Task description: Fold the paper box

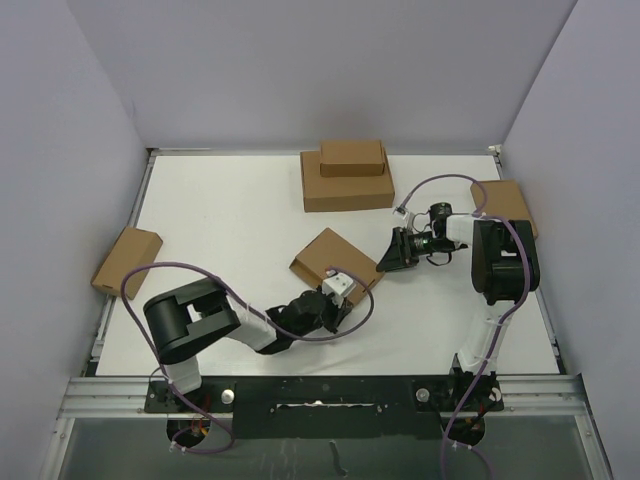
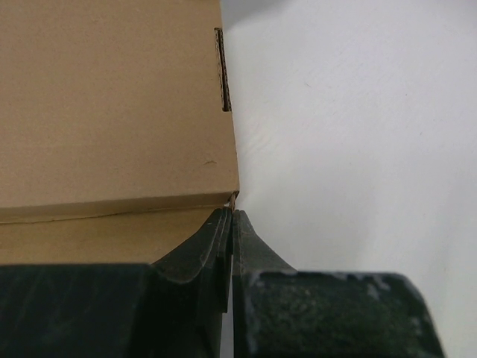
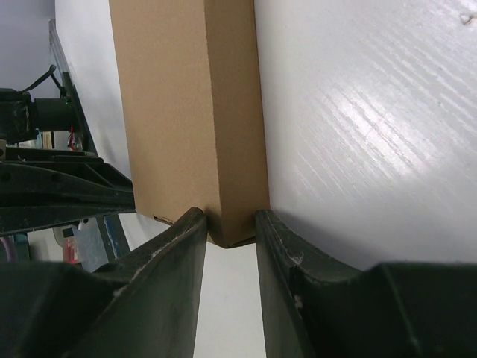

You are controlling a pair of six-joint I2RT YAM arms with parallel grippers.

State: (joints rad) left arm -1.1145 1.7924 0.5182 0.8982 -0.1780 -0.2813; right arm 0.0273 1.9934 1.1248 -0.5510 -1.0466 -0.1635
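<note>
Flat brown cardboard paper box, probably light and crease-prone: right pincer grips its thin edge, the likeliest good hold; left pincer, closed, touches a corner.

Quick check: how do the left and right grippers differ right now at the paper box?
The left gripper has its jaws pressed together, tips at one corner of the paper box. The right gripper has its jaws apart, clasping the side wall at another corner. The left gripper reaches in from the near side, the right gripper from the right. Both work the same box.
</note>
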